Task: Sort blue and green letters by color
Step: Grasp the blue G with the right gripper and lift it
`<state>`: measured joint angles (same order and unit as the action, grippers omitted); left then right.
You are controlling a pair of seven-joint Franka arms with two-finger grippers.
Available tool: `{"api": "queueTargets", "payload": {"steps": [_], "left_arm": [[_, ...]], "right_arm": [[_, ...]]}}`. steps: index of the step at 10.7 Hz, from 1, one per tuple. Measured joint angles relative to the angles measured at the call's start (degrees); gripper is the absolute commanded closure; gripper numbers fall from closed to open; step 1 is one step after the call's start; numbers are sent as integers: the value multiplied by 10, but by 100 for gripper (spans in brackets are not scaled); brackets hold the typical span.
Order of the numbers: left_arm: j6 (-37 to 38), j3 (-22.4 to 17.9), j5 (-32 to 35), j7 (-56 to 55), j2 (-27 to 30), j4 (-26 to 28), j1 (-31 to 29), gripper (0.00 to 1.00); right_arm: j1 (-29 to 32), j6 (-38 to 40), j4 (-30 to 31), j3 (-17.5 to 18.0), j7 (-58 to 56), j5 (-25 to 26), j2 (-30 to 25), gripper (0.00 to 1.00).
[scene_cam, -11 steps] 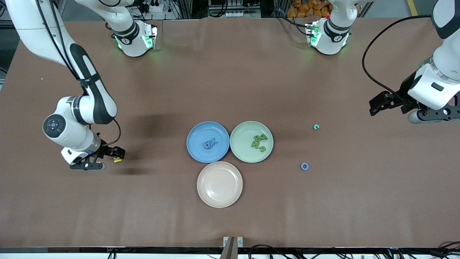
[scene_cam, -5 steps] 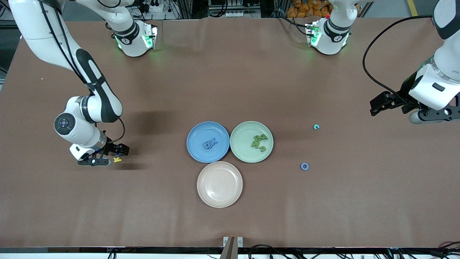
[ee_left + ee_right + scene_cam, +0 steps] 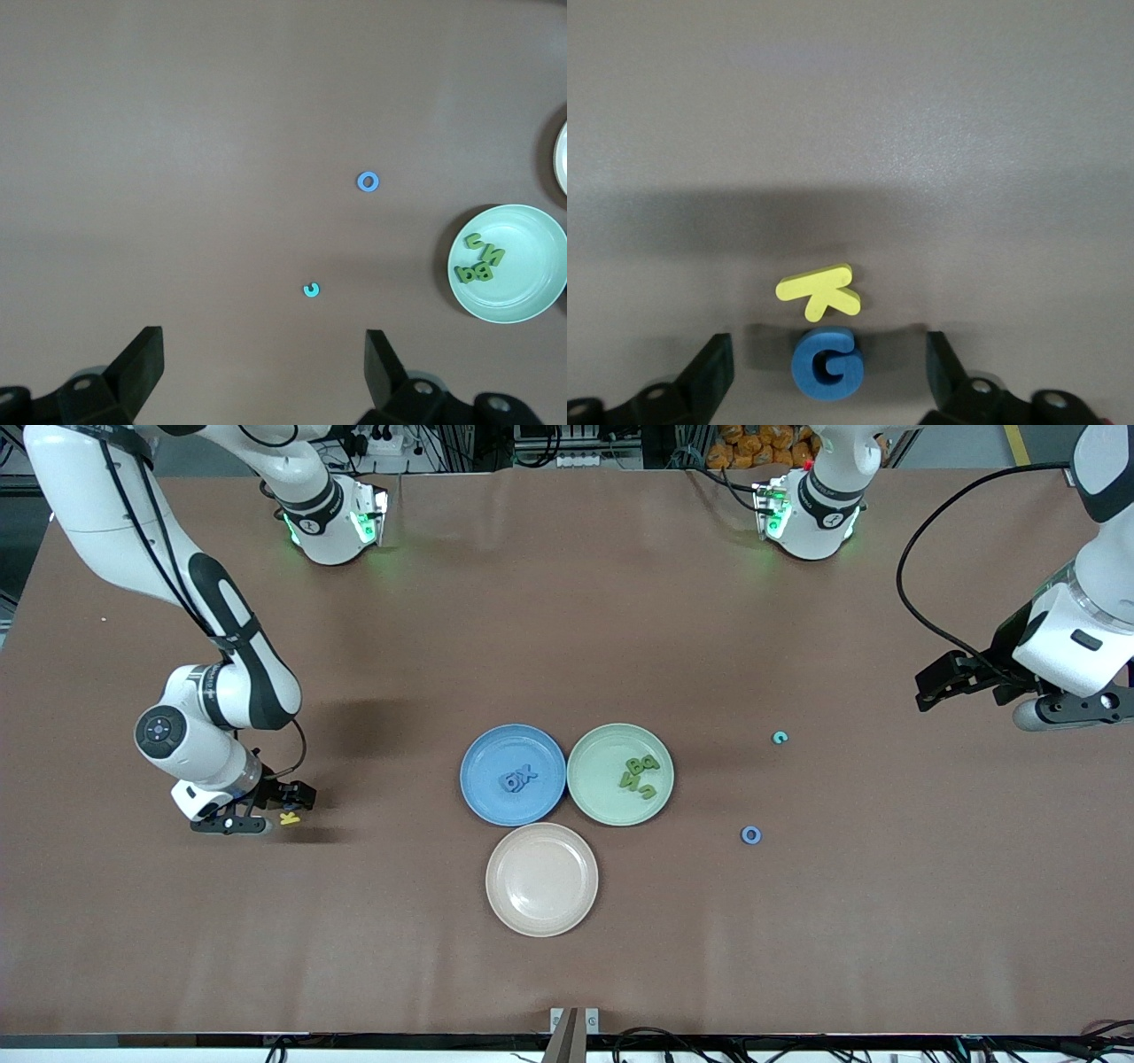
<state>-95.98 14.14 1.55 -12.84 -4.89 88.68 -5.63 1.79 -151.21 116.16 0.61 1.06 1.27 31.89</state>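
My right gripper (image 3: 282,806) is low over the table toward the right arm's end, open. In the right wrist view its fingers (image 3: 718,363) stand on either side of a blue G (image 3: 827,365) without touching it. A yellow K (image 3: 290,817) lies right beside the G, and also shows in the right wrist view (image 3: 819,292). A blue O (image 3: 751,834) and a turquoise C (image 3: 780,737) lie loose toward the left arm's end. My left gripper (image 3: 930,682) hangs open and empty above the table there, also seen in its wrist view (image 3: 263,343).
A blue plate (image 3: 478,748) holds blue letters (image 3: 518,778). Beside it a green plate (image 3: 602,748) holds green letters (image 3: 640,773). An empty beige plate (image 3: 509,912) lies nearer the front camera.
My right arm has shifted a little toward the plates, and its gripper has settled around the blue G beside the yellow K. The left arm has stayed still.
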Motion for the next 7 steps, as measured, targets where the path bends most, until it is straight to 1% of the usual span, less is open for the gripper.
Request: {"api": "queueTargets", "payload": {"steps": [1, 2, 6, 7], "left_arm": [[0, 0, 0, 0, 0, 0, 0, 0], [0, 0, 0, 0, 0, 0, -1, 0], [0, -1, 0, 0, 2, -1, -2, 0], [0, -2, 0, 1, 3, -1, -3, 0]], "right_arm": [[0, -8, 1, 0, 0, 0, 3, 59], [0, -14, 4, 0, 0, 0, 4, 60], [0, -15, 5, 0, 1, 0, -1, 62], [0, -15, 5, -1, 1, -1, -1, 65]]}}
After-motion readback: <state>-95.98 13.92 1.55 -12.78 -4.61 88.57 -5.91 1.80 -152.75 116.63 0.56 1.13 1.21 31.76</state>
